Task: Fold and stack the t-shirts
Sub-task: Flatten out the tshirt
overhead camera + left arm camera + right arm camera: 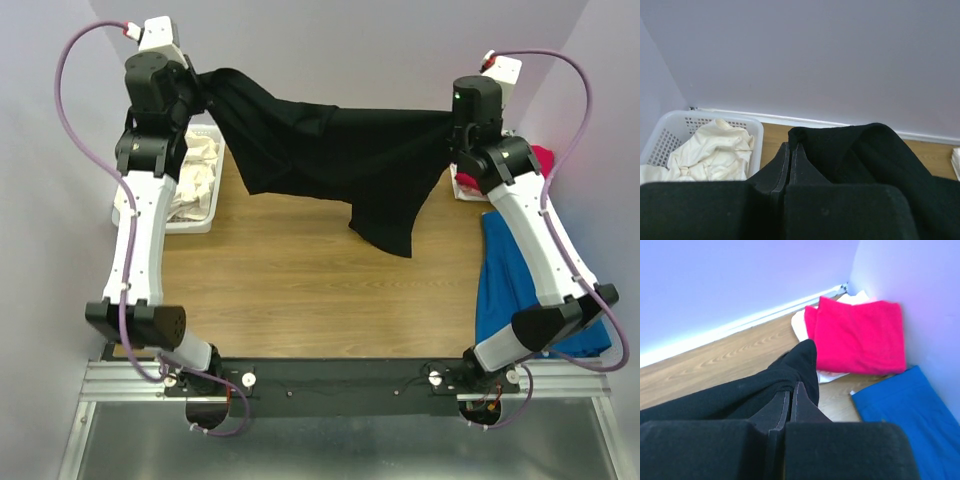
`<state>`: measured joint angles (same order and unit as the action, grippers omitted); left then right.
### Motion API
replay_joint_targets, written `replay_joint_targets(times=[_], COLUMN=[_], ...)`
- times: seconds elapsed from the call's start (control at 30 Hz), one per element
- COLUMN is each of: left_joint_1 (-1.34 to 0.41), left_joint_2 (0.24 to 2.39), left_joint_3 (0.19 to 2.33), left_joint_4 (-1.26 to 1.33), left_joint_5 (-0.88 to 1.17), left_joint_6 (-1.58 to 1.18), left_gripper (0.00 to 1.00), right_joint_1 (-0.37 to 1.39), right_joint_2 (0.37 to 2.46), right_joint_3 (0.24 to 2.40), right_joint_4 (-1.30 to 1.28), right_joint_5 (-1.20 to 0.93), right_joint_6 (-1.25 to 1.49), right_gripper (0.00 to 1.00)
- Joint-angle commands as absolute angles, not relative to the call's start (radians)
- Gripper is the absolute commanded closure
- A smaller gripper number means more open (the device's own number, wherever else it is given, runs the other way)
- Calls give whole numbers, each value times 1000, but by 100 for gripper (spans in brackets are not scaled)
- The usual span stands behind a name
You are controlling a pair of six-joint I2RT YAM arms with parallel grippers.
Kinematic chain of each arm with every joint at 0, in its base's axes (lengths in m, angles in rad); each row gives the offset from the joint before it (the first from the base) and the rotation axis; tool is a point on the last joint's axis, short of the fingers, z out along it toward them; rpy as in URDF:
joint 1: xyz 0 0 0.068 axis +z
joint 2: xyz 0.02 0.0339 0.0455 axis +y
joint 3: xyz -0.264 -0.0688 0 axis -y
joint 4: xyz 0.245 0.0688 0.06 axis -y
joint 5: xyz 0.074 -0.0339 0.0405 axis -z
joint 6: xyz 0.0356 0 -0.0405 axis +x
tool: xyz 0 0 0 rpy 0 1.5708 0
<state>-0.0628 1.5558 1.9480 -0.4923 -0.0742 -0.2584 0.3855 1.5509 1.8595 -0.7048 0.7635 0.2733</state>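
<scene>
Hanging stretched in the air between both tools, black t-shirt (340,150) spans the far side of the surface (300,290), one part drooping lower toward the right. Left tool (790,148) pinched narrow on the shirt's left edge. Right tool (791,388) pinched narrow on its right edge. Cream t-shirt (715,150) crumpled in white lattice basket (670,122), far left. Red t-shirt (860,335) folded flat in the far right corner, on top of something white. Blue cloth (905,410) lies just beside it, nearer.
</scene>
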Motion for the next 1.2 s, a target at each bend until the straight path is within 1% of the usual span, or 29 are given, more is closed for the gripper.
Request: replay_joint_targets(times=[0.0,0.1,0.13,0.23,0.47,0.57,0.67,0.8,0.87,1.0,1.03,1.07,1.13,1.17], left_joint_1=[-54,-54,-54,-54,-54,-55,-55,-55,-58,-64,-64,-64,-64,-64], left_joint_2=[1372,1266,1246,1169,1003,1006,1060,1173,1227,1336,1368,1437,1517,1601], left_joint_3=[1779,1672,1654,1597,1542,1522,1485,1412,1362,1228,1215,1206,1218,1232], left_joint_4=[-405,-390,-391,-405,-436,-437,-410,-342,-299,-195,-184,-175,-160,-158], left_joint_5=[47,106,123,169,195,198,196,218,233,210,180,170,128,124], left_joint_6=[-248,-265,-268,-261,-232,-235,-248,-281,-299,-311,-314,-311,-314,-318], left_gripper=[100,100,100,100,100,100,100,100,100,100,100,100,100,100], right_joint_1=[376,376,377,377,377,377,377,377,368,338,327,322,299,293], right_joint_2=[1396,1316,1269,1218,1172,1184,1239,1377,1483,1678,1721,1814,1899,1946], right_joint_3=[1815,1773,1752,1744,1747,1761,1759,1701,1654,1585,1586,1603,1641,1663], right_joint_4=[-628,-539,-517,-463,-449,-445,-413,-333,-316,-264,-262,-256,-256,-256], right_joint_5=[856,848,845,813,729,704,706,733,726,631,623,615,586,583], right_joint_6=[218,175,155,124,133,144,127,118,146,236,262,267,273,275], right_gripper=[99,99,99,99,99,99,99,99,99,99,99,99,99,99])
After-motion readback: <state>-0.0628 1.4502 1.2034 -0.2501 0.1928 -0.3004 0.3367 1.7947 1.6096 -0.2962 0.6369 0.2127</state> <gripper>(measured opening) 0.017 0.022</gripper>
